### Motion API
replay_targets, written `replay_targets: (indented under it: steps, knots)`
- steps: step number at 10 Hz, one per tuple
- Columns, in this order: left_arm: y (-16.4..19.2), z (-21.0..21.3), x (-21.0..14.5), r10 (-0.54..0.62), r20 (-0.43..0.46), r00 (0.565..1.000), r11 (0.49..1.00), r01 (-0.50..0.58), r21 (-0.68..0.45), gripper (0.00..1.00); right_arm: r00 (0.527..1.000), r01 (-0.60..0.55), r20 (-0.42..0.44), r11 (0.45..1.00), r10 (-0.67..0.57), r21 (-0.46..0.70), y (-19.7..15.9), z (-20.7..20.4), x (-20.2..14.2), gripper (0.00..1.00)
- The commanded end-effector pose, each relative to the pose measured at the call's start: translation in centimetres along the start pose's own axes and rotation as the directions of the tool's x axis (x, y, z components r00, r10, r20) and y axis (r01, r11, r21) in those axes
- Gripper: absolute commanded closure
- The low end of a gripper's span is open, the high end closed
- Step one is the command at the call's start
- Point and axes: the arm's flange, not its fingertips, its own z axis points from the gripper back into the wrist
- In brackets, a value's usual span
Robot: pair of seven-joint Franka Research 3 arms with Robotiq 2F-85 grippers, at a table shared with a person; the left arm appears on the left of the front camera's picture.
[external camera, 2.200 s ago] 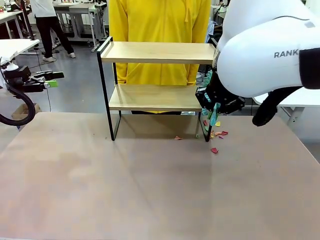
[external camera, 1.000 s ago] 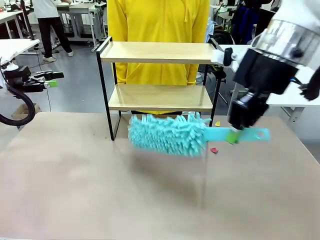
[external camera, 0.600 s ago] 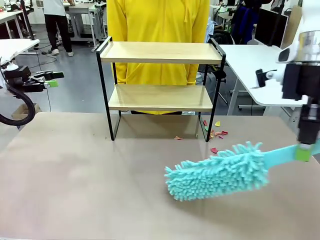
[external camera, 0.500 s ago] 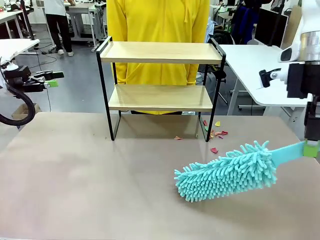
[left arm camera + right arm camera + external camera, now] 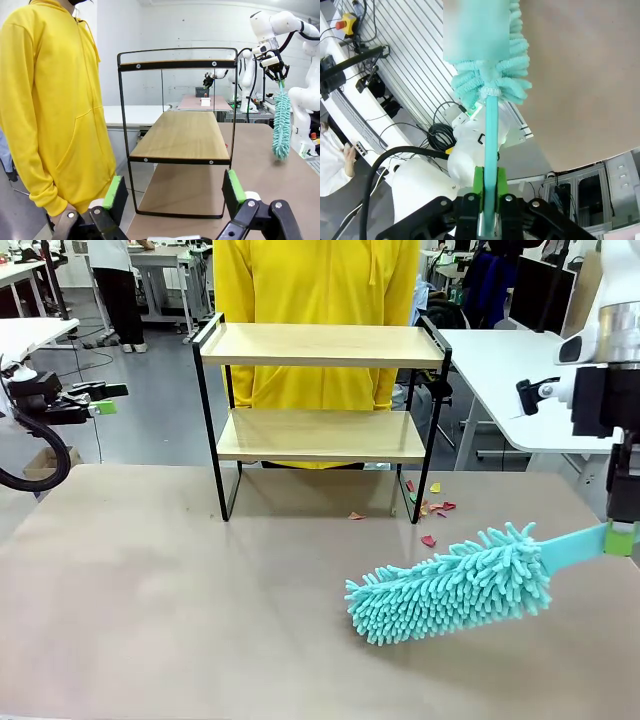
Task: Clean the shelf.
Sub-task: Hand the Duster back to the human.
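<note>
Starting at the left of the front view, the left gripper (image 5: 100,400) sits off the table's (image 5: 150,600) edge at about the height of the lower board, its green-padded fingers pointing right and spread apart with nothing between them; the left wrist view shows the same pads (image 5: 116,192) standing wide, framing the shelf end-on. The shelf (image 5: 318,390) stands at the far middle of the table, both light wooden boards bare, its black frame legs resting on the tabletop. Behind it, close against the far edge, stands a person in a yellow hoodie (image 5: 318,300). By the shelf's right leg, a handful of small red, pink and yellow paper scraps (image 5: 432,510) lie scattered on the table, one more under the lower board. Right of the middle and nearer the robot, a teal fluffy duster (image 5: 450,585) lies slanted, its head on or just over the table, too close to tell which, and well apart from the shelf, its flat handle rising toward the right edge. There the right gripper (image 5: 622,535) points down and pinches the handle's end; the right wrist view shows its green pads (image 5: 490,182) pressed onto the thin teal handle.
</note>
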Motion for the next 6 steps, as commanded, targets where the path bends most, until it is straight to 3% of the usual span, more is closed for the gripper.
replay_targets:
  steps: [1, 5, 6]
  knots:
    - [-0.2, 0.0, 0.4, -0.013, 0.002, 1.0, 1.0, 0.013, -0.003, 0.0, 1.0, 0.016, 0.016, 1.0, -0.016, 0.017, 0.5, -0.2, -0.1, 0.87]
    - [0.0, 0.0, 0.0, 0.0, 0.0, 1.0, 1.0, 0.0, 0.0, 0.0, 1.0, 0.0, 0.0, 1.0, 0.0, 0.0, 0.0, 0.0, 0.0, 0.87]
    - [-1.8, -0.6, -0.1, 0.026, -0.028, 0.999, 0.999, -0.025, 0.041, 0.0, 0.991, -0.089, 0.095, 0.996, 0.089, -0.007, -1.1, 0.3, 0.3, 0.87]
